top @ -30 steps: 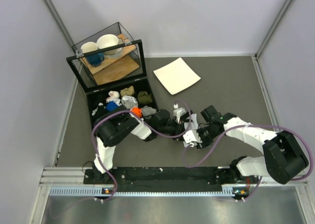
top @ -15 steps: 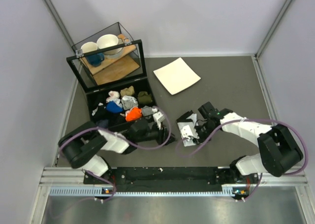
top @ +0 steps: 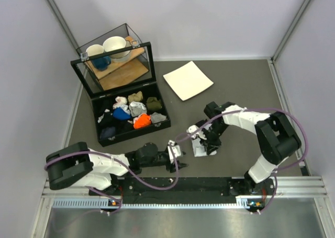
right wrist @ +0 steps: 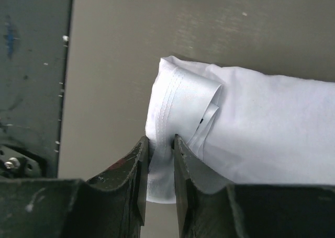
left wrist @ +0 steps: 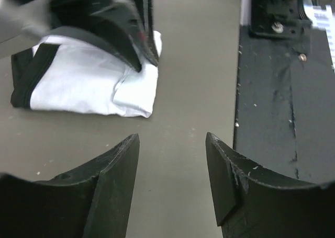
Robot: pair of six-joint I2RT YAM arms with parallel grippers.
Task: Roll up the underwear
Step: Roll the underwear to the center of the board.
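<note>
The underwear [top: 200,145] lies folded, the right gripper [right wrist: 159,150] pinching its edge. The box [top: 136,134] holds cloth bundles [top: 137,109] — the left gripper [left wrist: 171,144], spread and empty, has drawn back.

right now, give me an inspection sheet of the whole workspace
surface: dark grey table, a few light specks
job's things: underwear lies folded on the table, one end curled over, roll not finished
clutter: white square plate at the back; black tray with cloth bundles on the left; glass-sided box behind the tray
grippers: right gripper pinches the underwear's curled end; left gripper open over bare table, apart from the cloth
cables: purple cables loop along both arms, none on the underwear
surroundings: pale walls; metal rail at the near edge
</note>
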